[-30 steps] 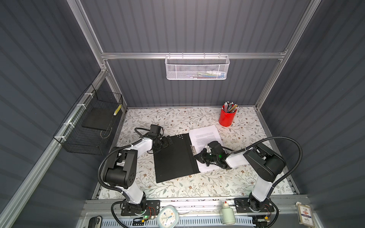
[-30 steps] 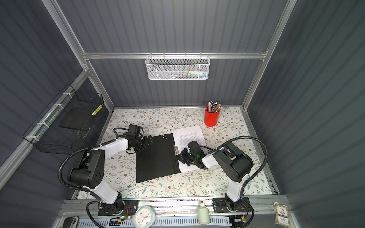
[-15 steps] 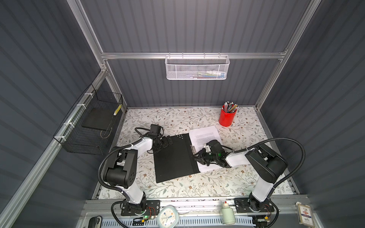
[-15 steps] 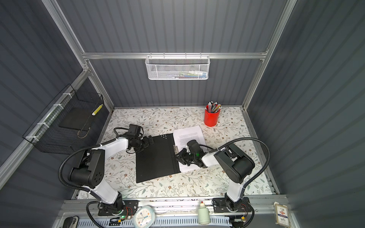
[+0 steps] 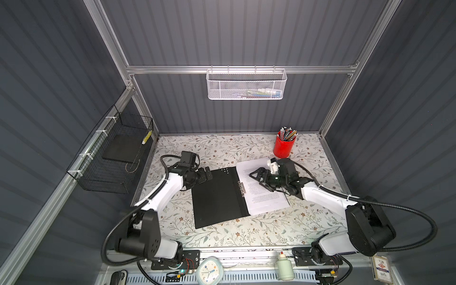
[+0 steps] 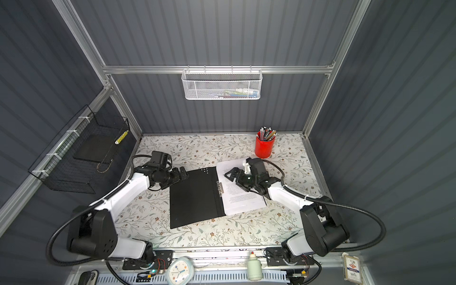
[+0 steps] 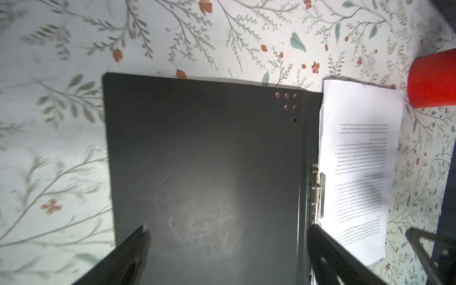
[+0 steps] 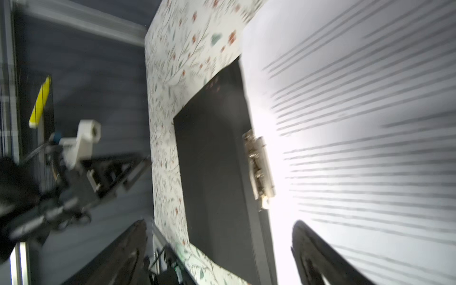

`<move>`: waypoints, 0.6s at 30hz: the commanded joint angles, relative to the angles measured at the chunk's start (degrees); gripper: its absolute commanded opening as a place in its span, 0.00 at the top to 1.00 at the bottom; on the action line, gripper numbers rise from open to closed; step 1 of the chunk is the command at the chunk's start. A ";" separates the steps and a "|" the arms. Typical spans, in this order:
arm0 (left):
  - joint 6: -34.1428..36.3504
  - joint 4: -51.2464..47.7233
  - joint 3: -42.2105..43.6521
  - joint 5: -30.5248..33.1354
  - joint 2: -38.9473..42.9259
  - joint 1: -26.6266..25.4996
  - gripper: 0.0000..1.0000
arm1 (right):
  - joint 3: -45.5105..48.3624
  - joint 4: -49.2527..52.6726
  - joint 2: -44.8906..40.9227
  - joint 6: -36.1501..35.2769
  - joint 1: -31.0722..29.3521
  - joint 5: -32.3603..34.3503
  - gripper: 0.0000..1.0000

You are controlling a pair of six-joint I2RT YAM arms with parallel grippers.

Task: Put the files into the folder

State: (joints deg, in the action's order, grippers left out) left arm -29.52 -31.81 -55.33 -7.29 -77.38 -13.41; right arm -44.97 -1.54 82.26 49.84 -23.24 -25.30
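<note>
Right gripper (image 5: 256, 179) is hovering spread and empty over the files (image 5: 265, 198), lying beside the spine clip (image 5: 241, 188) of the open folder (image 5: 217, 197) — left gripper (image 5: 208, 174) likewise spread — so I am judging only clipping and closing outstanding.

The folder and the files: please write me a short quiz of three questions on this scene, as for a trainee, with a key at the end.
1. Fill in: the left gripper and the right gripper both stand ____.
2. True or false: the folder lies shut, with an orange cover up.
3. Choose one. In both top views the files lie: A on the bare black cover; B right of the metal spine clip, under the right gripper; C off the folder, beside the left gripper.

Key: 1 open; 2 false; 3 B.
</note>
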 commanded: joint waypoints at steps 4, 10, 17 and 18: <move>-0.38 -5.08 12.37 1.55 8.60 4.40 0.00 | -1.06 14.63 0.34 -14.20 9.62 2.44 0.01; -2.80 1.83 18.84 -1.07 10.76 7.23 0.00 | 1.41 11.32 2.92 -15.13 14.33 0.99 0.01; -3.53 12.05 23.17 -5.86 5.91 7.34 0.00 | 3.48 7.41 6.70 -15.08 17.51 -1.74 0.01; -3.62 13.06 23.89 -6.26 6.07 7.34 0.00 | 3.36 7.51 7.14 -15.45 17.61 -1.69 0.01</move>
State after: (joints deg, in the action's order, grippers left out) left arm -32.12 -23.33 -33.10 -10.81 -71.20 -6.37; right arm -42.37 7.25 88.66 35.77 -6.26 -25.43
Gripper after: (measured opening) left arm 0.997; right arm 0.990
